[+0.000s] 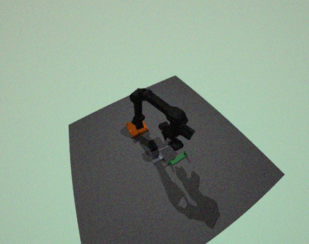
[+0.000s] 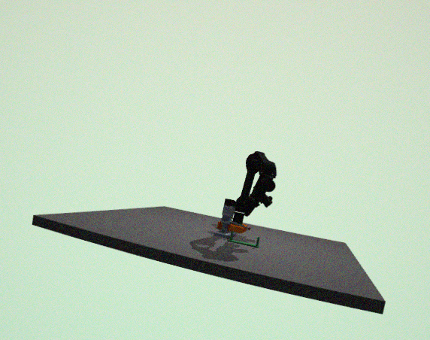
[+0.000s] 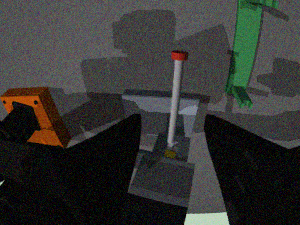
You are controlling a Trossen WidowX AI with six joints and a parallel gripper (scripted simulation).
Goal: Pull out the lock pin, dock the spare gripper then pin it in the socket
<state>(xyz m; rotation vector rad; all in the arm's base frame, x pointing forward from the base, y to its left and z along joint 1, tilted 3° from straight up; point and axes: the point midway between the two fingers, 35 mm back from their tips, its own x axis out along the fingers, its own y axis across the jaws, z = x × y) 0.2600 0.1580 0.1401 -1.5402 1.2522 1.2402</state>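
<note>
The lock pin (image 1: 164, 148) (image 3: 176, 94), a pale rod with a red head, sticks out of the upper part of the grey mount (image 1: 158, 159) (image 2: 228, 215) (image 3: 160, 103). Its inner end meets the dark block (image 1: 153, 145) (image 2: 230, 202) (image 3: 162, 174) on top, beside a small yellow spot; how deep it sits cannot be told. Whether that dark block is the socket alone or includes the spare gripper is unclear. The green cradle (image 1: 178, 158) (image 2: 245, 243) (image 3: 247, 44) holds nothing. My gripper (image 1: 169, 138) (image 3: 173, 121) is open and empty, back from the pin, which shows between its fingers in the wrist view.
The arm's orange base (image 1: 133, 130) (image 2: 234, 227) (image 3: 45, 104) stands behind the mount. The green cradle, with upright ends, lies close beside the mount on the pin-head side. The grey table (image 1: 113, 189) (image 2: 308, 259) carries the arm's shadow.
</note>
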